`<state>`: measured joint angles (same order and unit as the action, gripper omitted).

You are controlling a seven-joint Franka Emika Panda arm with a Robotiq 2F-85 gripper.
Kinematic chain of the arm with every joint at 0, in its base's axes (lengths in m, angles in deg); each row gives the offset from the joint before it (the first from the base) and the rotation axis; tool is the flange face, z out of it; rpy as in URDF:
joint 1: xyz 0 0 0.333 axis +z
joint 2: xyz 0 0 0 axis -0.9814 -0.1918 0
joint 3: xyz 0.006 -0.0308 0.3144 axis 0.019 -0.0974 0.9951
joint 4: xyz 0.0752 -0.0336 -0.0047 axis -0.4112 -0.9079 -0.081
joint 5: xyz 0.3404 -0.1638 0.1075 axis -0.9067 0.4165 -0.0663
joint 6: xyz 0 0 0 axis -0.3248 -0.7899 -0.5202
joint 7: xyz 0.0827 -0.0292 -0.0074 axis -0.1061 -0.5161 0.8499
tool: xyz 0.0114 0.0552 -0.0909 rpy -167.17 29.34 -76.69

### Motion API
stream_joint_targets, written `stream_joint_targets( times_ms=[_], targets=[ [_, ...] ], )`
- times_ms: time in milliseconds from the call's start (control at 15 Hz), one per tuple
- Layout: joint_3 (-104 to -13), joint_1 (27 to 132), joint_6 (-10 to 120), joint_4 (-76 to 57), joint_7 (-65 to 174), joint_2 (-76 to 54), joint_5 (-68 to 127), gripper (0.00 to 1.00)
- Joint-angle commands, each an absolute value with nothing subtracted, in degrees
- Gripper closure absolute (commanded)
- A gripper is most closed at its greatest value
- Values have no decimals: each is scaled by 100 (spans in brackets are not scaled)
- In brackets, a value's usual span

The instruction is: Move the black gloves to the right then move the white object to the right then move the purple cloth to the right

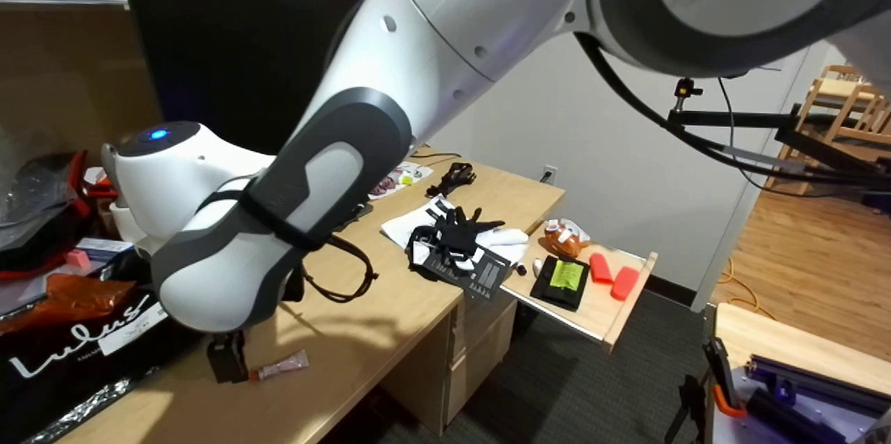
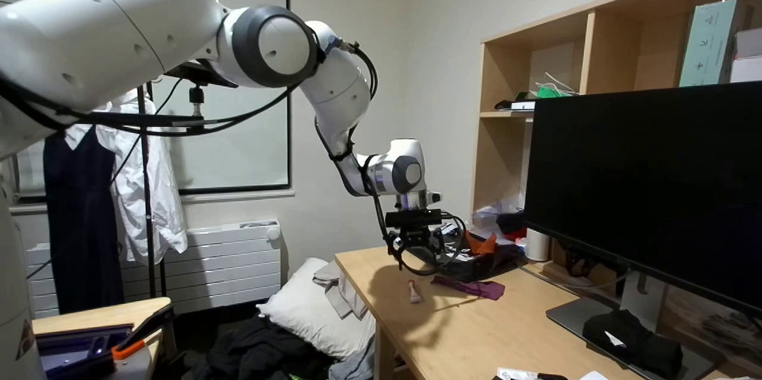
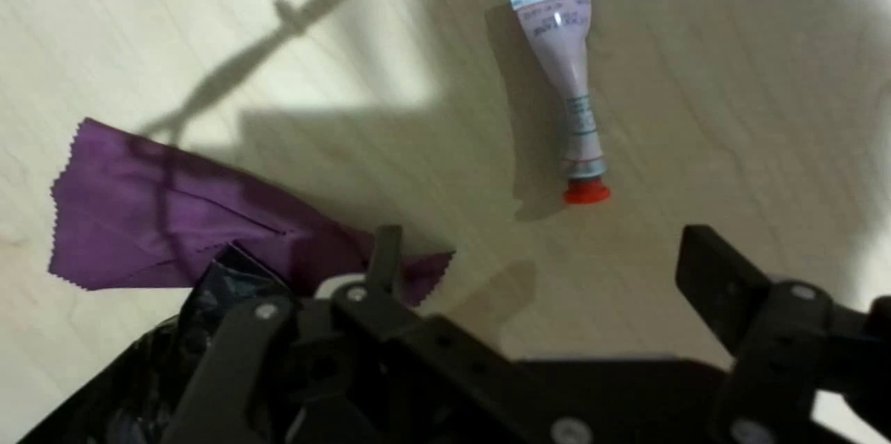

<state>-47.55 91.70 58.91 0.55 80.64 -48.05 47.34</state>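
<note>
on the desk [image 1: 348, 333], a black bag [image 1: 76, 374] reads "lulus" in white script. the gripper [image 3: 543, 249] has its jaws spread wide, holding nothing. the black gloves [image 1: 463, 232] lie on papers [image 1: 400, 227]. the purple cloth [image 3: 167, 214] is by the bag; near it lies a pale tube [image 3: 567, 68], its print too blurred to read.

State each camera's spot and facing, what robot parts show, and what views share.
In an exterior view: apparently high, close to the arm, facing down over the desk, black gloves and pulled-out drawer; the arm crosses the frame.
In an exterior view: apparently beside the arm, facing roughly level toward the radiator, monitor at right; the arm reaches in from the left.
Wrist view: carried on the arm, facing down at the white tube and purple cloth; the open end effector shows at bottom.
Both exterior views share arm, desk and monitor.
</note>
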Motion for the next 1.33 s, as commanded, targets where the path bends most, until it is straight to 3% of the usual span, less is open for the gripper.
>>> stream_joint_targets(
  times_ms=[0,400,533,1200,1267],
  targets=[
    [-4545,8959,6006,-401,9103,-4645,4862,0],
    [-4577,8960,6127,-829,10215,-4602,5157,0],
    [-4626,8977,6172,-878,10334,-4590,5177,27],
    [-4786,9080,6122,-822,10444,-4547,5167,92],
    [-4811,9076,6127,-812,10421,-4532,5161,93]
  ],
)
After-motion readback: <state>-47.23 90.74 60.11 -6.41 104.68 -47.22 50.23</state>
